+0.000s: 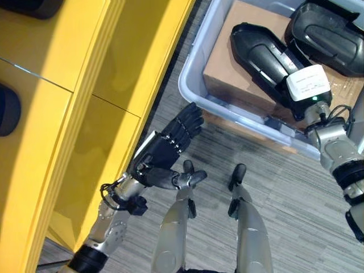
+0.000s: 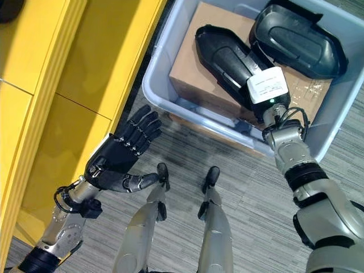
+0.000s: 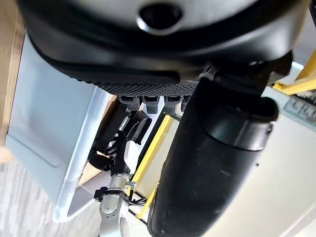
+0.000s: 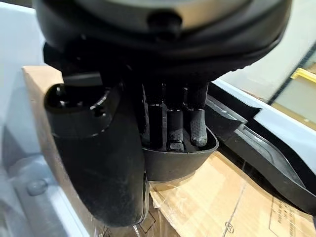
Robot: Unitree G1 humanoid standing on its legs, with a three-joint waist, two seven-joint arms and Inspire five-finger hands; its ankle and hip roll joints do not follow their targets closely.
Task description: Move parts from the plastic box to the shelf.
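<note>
The right hand [image 2: 259, 94] reaches into the grey plastic box [image 2: 156, 77], fingers [image 4: 196, 129] curled over the rim of a long, glossy black moulded part [image 2: 224, 60] and thumb underneath, apparently pinching it. The part lies on a brown cardboard box [image 2: 193, 74]; a second, wider black part [image 2: 298, 40] sits just beyond the hand. The left hand [image 1: 165, 151] hovers empty, fingers spread, beside the yellow shelf [image 1: 68, 114].

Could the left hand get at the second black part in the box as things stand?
Probably not without moving over. The left hand hangs open outside the box, by the yellow shelf. The second part lies at the far side, beyond the part under the right hand.
</note>
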